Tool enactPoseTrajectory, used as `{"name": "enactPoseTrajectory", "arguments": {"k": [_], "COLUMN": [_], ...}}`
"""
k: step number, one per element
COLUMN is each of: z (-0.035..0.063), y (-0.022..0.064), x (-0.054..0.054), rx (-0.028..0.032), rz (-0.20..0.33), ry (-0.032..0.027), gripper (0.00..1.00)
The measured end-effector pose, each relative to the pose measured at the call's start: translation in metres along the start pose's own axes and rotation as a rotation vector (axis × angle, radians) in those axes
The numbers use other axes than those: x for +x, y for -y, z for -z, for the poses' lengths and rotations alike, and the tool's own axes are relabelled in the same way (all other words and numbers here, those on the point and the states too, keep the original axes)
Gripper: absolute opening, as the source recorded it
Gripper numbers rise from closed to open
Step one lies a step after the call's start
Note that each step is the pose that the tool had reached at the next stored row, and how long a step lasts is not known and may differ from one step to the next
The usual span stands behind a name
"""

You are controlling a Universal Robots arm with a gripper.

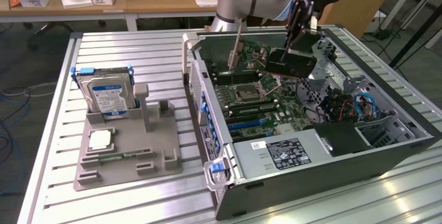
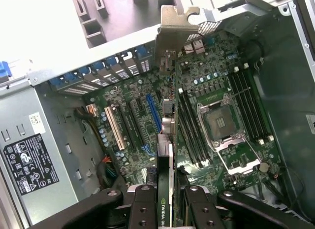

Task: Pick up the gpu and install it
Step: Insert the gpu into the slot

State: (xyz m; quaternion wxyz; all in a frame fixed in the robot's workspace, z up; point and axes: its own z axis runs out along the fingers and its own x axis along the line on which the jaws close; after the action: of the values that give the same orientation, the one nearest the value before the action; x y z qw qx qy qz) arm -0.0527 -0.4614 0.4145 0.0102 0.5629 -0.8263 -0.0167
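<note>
The gpu (image 1: 289,61) is a dark card with a silvery bracket (image 1: 235,53) at one end. It hangs tilted above the motherboard (image 1: 257,100) of the open computer case (image 1: 324,182). My gripper (image 1: 301,33) is shut on the card from above. In the wrist view the gpu (image 2: 166,140) is edge-on between my fingers (image 2: 143,205), its bracket (image 2: 177,27) toward the case's rear wall. Below the card run the blue slot (image 2: 153,111) and the white slot (image 2: 113,128); the card floats above them, not seated.
A silver hard drive (image 1: 103,97) with a blue-white label stands in a grey fixture (image 1: 131,154) on the exterior view's left, with a green memory stick (image 1: 124,155) lying on it. Inside the case are the CPU socket (image 2: 221,123), power supply (image 1: 290,152) and cables (image 1: 359,105).
</note>
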Motion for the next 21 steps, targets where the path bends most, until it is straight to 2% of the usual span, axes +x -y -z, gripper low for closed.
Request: {"name": "enactPoseTrajectory", "arguments": {"k": [21], "z": [0.0], "y": [0.0], "x": [0.0], "rx": [-0.0004], "rz": [0.161], "ry": [-0.0063], "gripper": [0.26]}}
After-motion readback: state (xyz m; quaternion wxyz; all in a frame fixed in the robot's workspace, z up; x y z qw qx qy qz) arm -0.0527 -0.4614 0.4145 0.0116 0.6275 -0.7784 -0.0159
